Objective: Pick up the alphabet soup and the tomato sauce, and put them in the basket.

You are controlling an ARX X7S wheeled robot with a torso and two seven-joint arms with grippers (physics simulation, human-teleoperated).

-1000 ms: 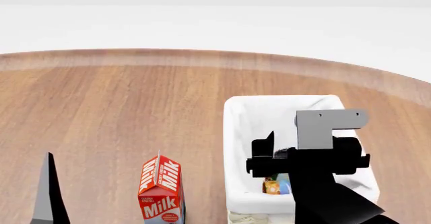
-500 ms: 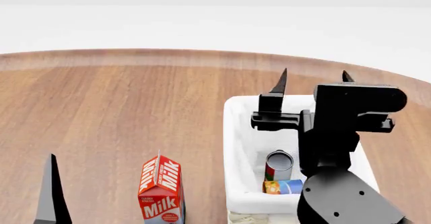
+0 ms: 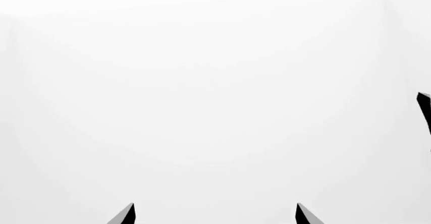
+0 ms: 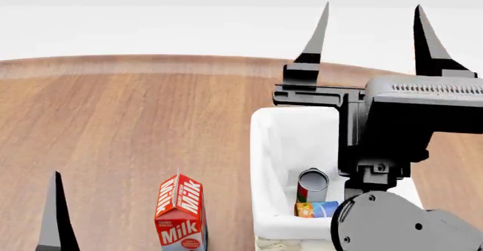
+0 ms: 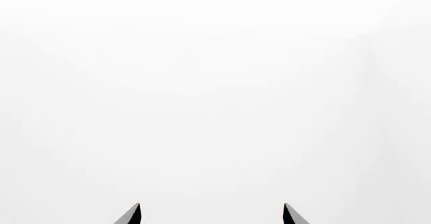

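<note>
**Both Cans Seated in the Basket**

Wooden tabletop (image 4: 136,126) carries the basket (image 4: 264,166) at our right and a milk carton (image 4: 180,211) nearer centre. We see the tomato sauce (image 4: 311,185) upright inside the basket, with the alphabet soup (image 4: 317,209) lying just beside it. Our right gripper (image 4: 374,33) points upward above the basket, fingers spread and empty, which we judge clears the cans. Our left gripper (image 3: 215,215) is likewise spread, holding nothing. We judge the task complete.
</note>
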